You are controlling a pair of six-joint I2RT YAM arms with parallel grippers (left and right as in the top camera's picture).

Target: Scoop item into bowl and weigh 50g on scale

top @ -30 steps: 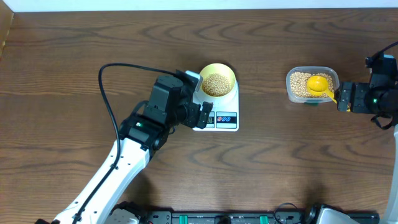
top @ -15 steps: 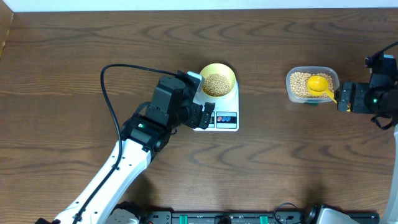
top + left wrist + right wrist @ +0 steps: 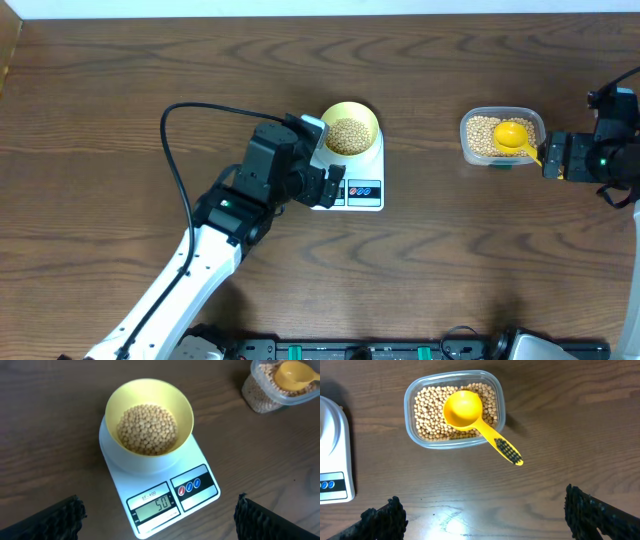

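Note:
A pale-yellow bowl (image 3: 349,130) (image 3: 149,422) stands on the round platform of the white scale (image 3: 368,196) (image 3: 200,497). It holds a heap of tan beans (image 3: 147,429). The scale's display (image 3: 154,506) reads 50. My left gripper (image 3: 322,160) (image 3: 159,510) hovers at the scale's left front, open, with nothing between its fingers. My right gripper (image 3: 550,157) (image 3: 482,507) is open and empty over bare table, just right of a clear tub (image 3: 468,140) (image 3: 410,415) of beans. A yellow scoop (image 3: 513,137) (image 3: 465,410) rests in the tub with its handle over the rim.
The tub and scoop also show at the top right of the left wrist view (image 3: 260,395). A black cable (image 3: 175,160) loops off the left arm. The scale's corner (image 3: 335,450) shows at the left edge of the right wrist view.
The left arm edged slightly right toward the scale, then held still. The right arm, bowl and scoop have not moved.

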